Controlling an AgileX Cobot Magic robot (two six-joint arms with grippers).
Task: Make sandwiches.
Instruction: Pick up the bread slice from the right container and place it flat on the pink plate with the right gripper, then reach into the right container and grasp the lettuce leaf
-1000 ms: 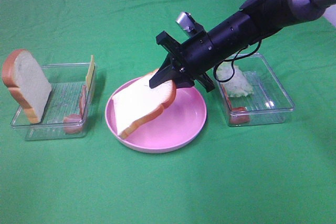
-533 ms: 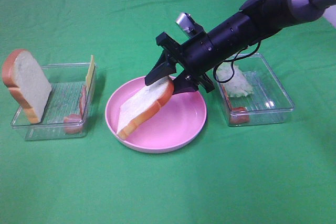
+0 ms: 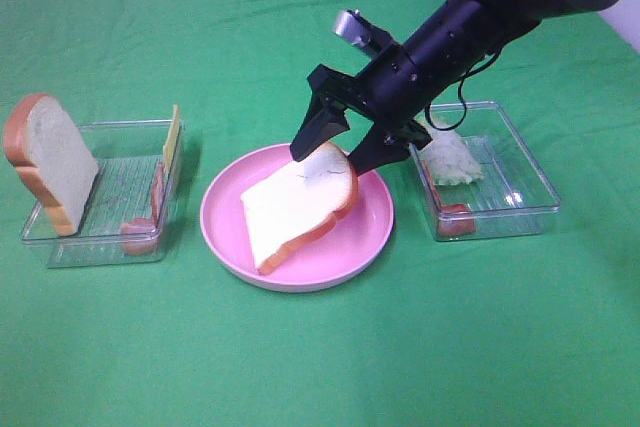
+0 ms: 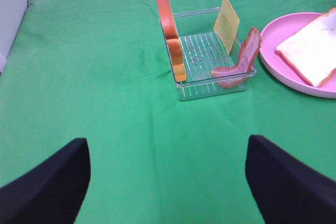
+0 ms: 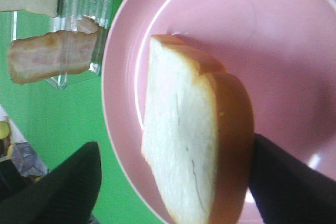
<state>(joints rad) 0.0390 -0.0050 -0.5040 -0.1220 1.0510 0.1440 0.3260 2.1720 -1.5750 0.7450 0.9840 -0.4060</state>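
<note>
A white bread slice with an orange-brown crust point(image 3: 295, 212) lies on the round pink plate point(image 3: 225, 227). Its far end sits between the spread fingers of my right gripper point(image 3: 340, 147), which is open just above it. The right wrist view shows the same slice point(image 5: 194, 150) on the plate point(image 5: 220, 30) with a dark finger point(image 5: 63, 192) on each side. A second bread slice point(image 3: 45, 162) stands upright in the left tray point(image 3: 100, 247), with a yellow cheese square point(image 3: 172, 137) and bacon point(image 3: 150, 207). My left gripper point(image 4: 168, 182) is open and empty, back from that tray point(image 4: 210, 61).
A clear tray point(image 3: 510, 197) at the right holds pale green lettuce point(image 3: 450, 152) and a red tomato slice. Green cloth point(image 3: 320, 367) covers the table. In the left wrist view the upright bread point(image 4: 170, 30), cheese point(image 4: 227, 22), bacon point(image 4: 241, 64) and plate point(image 4: 283, 61) show.
My right gripper held the bread tilted over the plate, then opened and shifted slightly. The slice has dropped flatter onto the plate and sits further right.
</note>
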